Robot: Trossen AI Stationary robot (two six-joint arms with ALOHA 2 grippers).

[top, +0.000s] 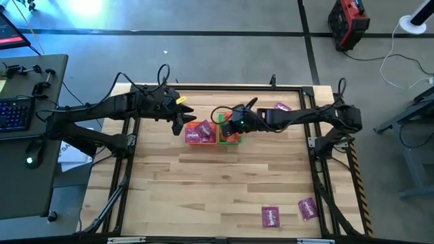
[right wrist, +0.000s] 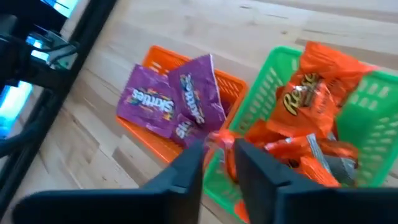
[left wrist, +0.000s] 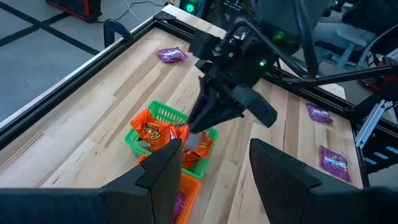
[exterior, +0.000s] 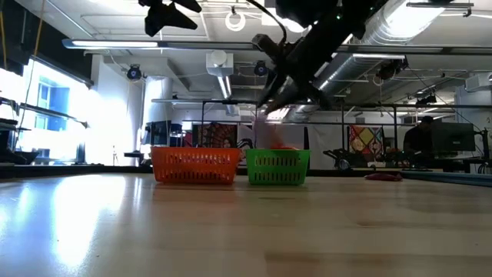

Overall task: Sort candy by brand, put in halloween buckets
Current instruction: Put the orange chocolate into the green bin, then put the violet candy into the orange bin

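Observation:
The orange bucket (top: 201, 133) and the green bucket (top: 229, 133) stand side by side at the table's far middle; they also show in the low view, orange (exterior: 194, 165) and green (exterior: 277, 167). Purple packets (right wrist: 171, 99) lie in the orange bucket and orange-red packets (right wrist: 311, 93) in the green one. My right gripper (right wrist: 219, 163) is over the green bucket's near-left corner, opening to let an orange-red packet (right wrist: 221, 144) drop. My left gripper (left wrist: 214, 171) hangs open and empty above the orange bucket. My right gripper has just let the orange-red packet go from between its two fingers (left wrist: 200, 121). The fingers slant down from the table's right. The packet falls below them, over the other packets in the green bucket.
Loose purple packets lie on the table: one at the far right (top: 283, 106) and two near the front right edge (top: 270, 217) (top: 308, 208). A black frame rail (top: 217, 87) runs round the table. The bare wood in the middle and front left is free.

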